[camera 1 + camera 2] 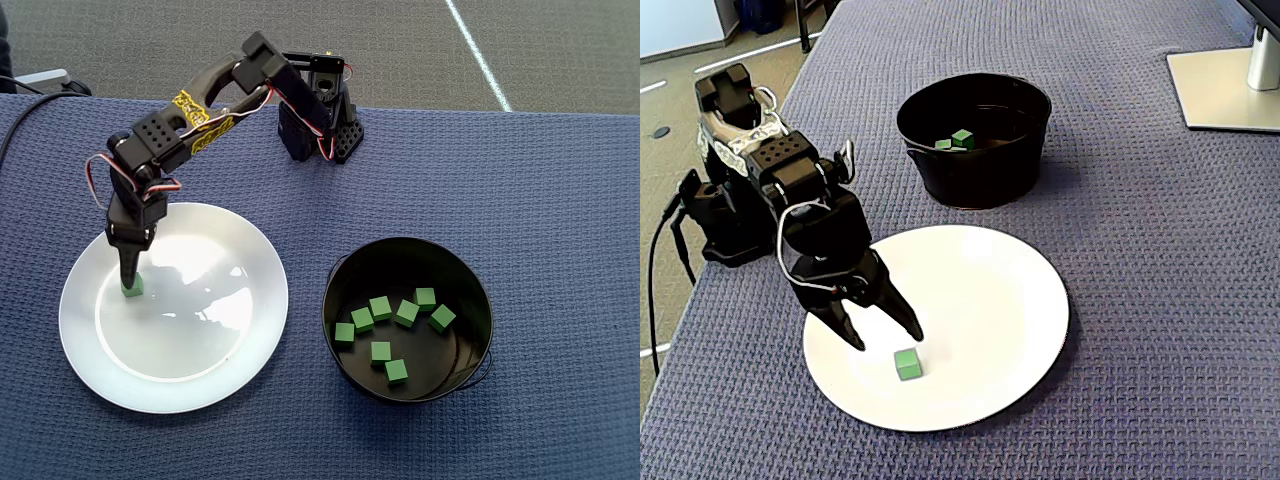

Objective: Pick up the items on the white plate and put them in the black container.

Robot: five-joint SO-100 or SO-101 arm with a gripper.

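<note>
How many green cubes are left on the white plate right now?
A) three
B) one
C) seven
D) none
B: a single green cube sits on the white plate, with the open gripper just above it; the other eight cubes lie in the black container.

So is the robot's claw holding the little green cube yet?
No, nothing is held. The black two-finger gripper is spread open above the round white plate, with the small green cube lying untouched just beside its fingertips.

White plate; green cube; black container; blue-grey woven cloth; black claw.
</note>
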